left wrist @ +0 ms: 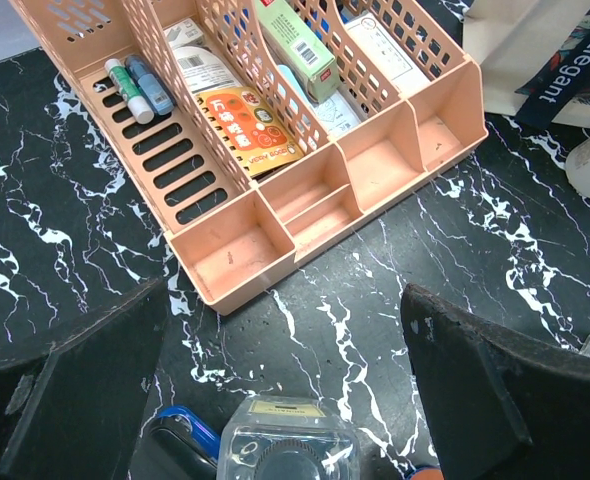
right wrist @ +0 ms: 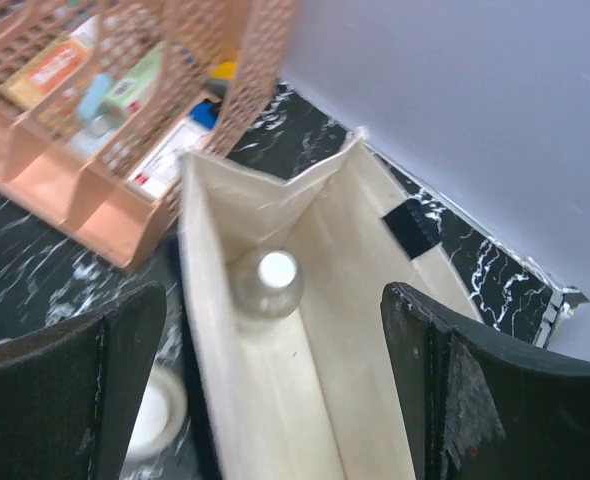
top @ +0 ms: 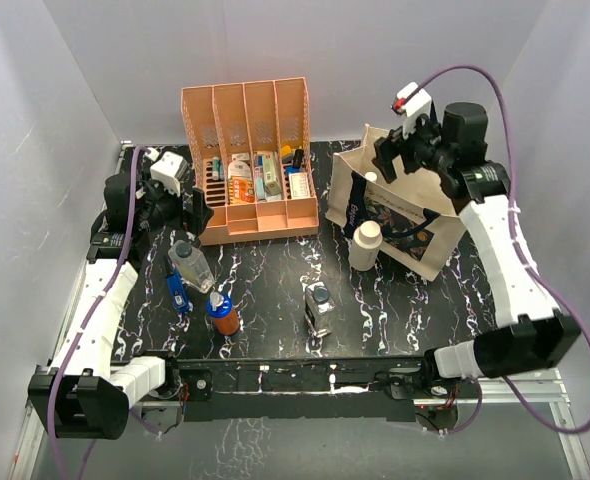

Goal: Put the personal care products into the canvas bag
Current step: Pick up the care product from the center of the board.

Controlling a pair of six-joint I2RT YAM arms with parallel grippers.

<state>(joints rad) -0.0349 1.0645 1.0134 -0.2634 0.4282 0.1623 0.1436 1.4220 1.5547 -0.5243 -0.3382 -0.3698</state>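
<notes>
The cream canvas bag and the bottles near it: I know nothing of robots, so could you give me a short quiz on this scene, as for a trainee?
1. True or false: the white cylinder bottle lies inside the cream canvas bag with navy handles.
2. How many bottles are on the black marbled table, outside the bag? A three, B five, C seven.
3. Fill in: the right end effector hovers over the bag with its jaws ___.
Key: 1 false, it stands beside the bag; 2 B; 3 open.
</notes>
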